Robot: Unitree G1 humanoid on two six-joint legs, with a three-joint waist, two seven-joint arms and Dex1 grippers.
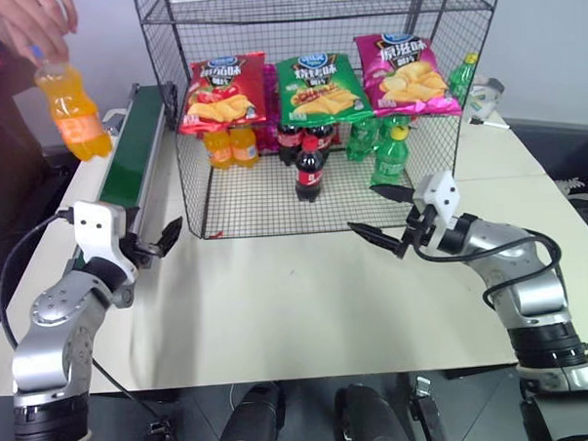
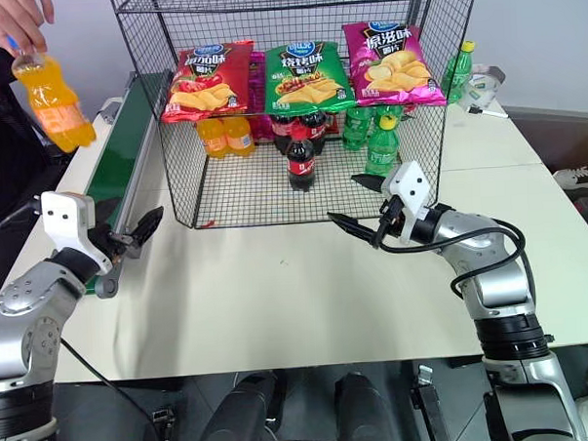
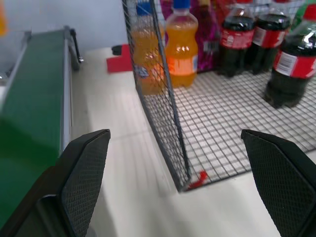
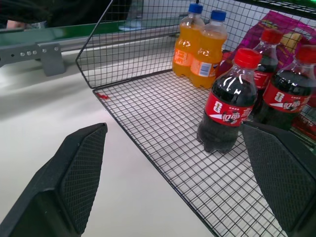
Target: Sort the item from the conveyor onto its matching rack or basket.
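Left gripper [image 1: 151, 248], two black fingers spread as wide as they go and holding nothing, hovers level over the cream tabletop [image 1: 278, 309] just beside the near end of the long dark green conveyor belt with grey metal side rails [image 1: 135, 149]. Right gripper [image 1: 384, 217] is likewise wide open and empty, poised near the front right corner of the tall black wire-mesh shelf cage [image 1: 188, 137], well apart from the belt.

Beyond the left gripper, up and away along the belt's line, a person's hand [image 1: 34, 22] holds the small clear plastic bottle of orange soda [image 1: 73, 111] by its blue cap, in the air above the belt's outer side. The bottle hangs tilted, cap uppermost, base swung toward the belt; it is not yet resting on the conveyor. Its long axis is closer to upright than flat.

By my reading the left arm is plainly the nearer one: the bottle lies ahead of it and to its outer side, across the belt, while the right arm would have to cross the cage front.

Inside the cage, on the grid floor, two matching orange soda bottles [image 4: 200, 47] stand at the back left, dark cola bottles with red caps [image 4: 226, 101] in the middle, green bottles [image 1: 389, 153] to the right.
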